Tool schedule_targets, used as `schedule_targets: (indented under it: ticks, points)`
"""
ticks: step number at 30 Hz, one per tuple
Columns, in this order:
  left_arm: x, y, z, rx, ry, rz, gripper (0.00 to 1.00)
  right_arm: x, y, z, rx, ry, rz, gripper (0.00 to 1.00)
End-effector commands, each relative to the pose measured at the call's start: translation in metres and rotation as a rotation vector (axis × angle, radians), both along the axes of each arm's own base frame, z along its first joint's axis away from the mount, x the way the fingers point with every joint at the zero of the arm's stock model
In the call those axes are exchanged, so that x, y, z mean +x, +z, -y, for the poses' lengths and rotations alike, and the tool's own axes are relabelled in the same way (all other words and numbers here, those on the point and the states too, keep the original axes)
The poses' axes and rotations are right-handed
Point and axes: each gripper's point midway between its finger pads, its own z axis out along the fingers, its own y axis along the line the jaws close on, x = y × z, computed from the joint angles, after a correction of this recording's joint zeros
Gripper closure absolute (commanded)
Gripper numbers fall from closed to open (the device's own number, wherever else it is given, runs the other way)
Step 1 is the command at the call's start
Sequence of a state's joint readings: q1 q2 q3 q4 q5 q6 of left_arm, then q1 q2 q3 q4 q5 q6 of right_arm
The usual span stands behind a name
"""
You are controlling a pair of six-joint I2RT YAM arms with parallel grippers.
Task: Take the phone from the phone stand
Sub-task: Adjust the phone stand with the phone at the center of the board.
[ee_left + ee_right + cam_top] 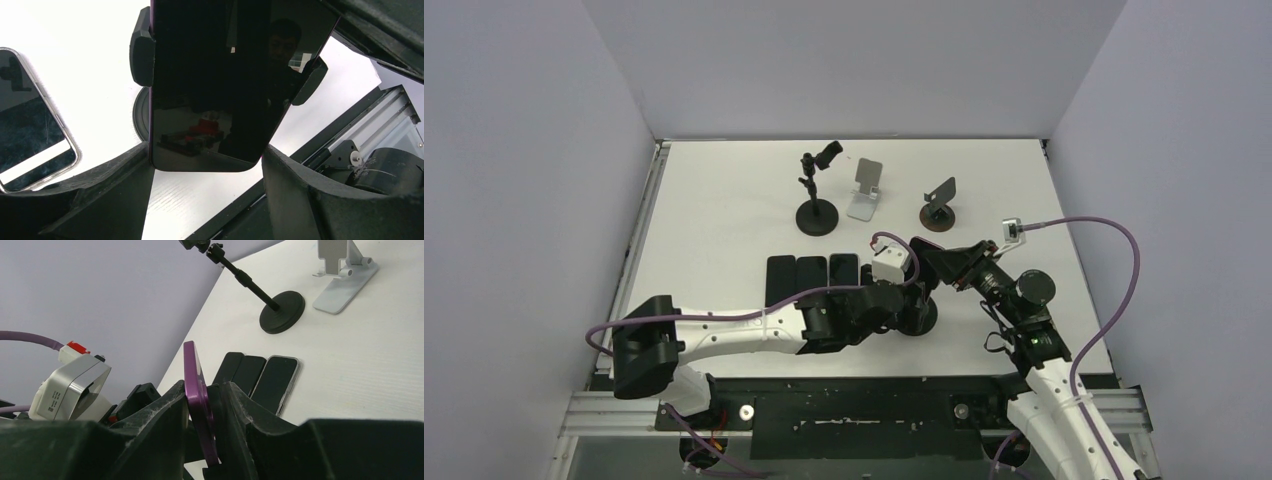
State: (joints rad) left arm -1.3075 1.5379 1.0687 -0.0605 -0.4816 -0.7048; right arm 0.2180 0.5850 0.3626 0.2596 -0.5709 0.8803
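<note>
A purple-edged phone (pixel 215 75) with a dark screen stands in a black clamp stand; the stand's side clamps (pixel 142 52) grip its edges, and the stand's round base (pixel 921 318) sits at the table's near middle. My left gripper (pixel 207 160) spans the phone's lower end, with a finger (pixel 115 195) touching each bottom corner. My right gripper (pixel 205 405) is shut on the phone's purple edge (pixel 192 375), with a black stand part pinched beside it. In the top view the two grippers, left (pixel 912 305) and right (pixel 931 262), meet over the stand.
Three dark phones (pixel 812 275) lie flat side by side just left of the stand; one shows in the left wrist view (pixel 30 130). Farther back stand a black stick stand (pixel 816 215), a white stand (pixel 865 190) and a small stand (pixel 940 205). The table's near edge rail (pixel 350 135) is close.
</note>
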Motion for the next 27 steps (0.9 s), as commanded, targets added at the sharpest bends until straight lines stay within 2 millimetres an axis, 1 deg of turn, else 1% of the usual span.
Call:
schedule_targets:
  ticks: [1,5,12,16,19,21,24,27]
  points:
    - [-0.006,0.037,0.002,-0.085,-0.008,0.025,0.9,0.001,-0.005,0.003,-0.025,-0.025,-0.019,0.69]
    - [-0.005,0.041,0.001,-0.09,-0.009,0.037,0.86,0.0,-0.004,0.004,-0.034,-0.026,-0.013,0.68]
    - [-0.004,0.045,-0.007,-0.096,-0.007,0.066,0.65,-0.002,-0.003,0.003,-0.033,-0.017,-0.005,0.65]
    - [-0.005,0.046,-0.013,-0.094,-0.01,0.081,0.57,-0.002,-0.002,0.002,-0.034,-0.01,-0.002,0.61]
    - [-0.004,0.051,-0.011,-0.12,-0.014,0.092,0.53,-0.003,-0.001,0.001,-0.035,-0.002,0.0,0.57]
    - [-0.005,0.05,-0.01,-0.119,-0.019,0.091,0.52,-0.003,0.0,0.001,-0.036,0.002,0.001,0.55]
    - [-0.006,0.049,-0.009,-0.123,-0.028,0.092,0.47,-0.004,0.0,-0.001,-0.038,0.01,0.0,0.53]
    - [-0.009,0.048,-0.008,-0.124,-0.045,0.086,0.38,-0.005,-0.001,-0.002,-0.04,0.025,-0.002,0.51]
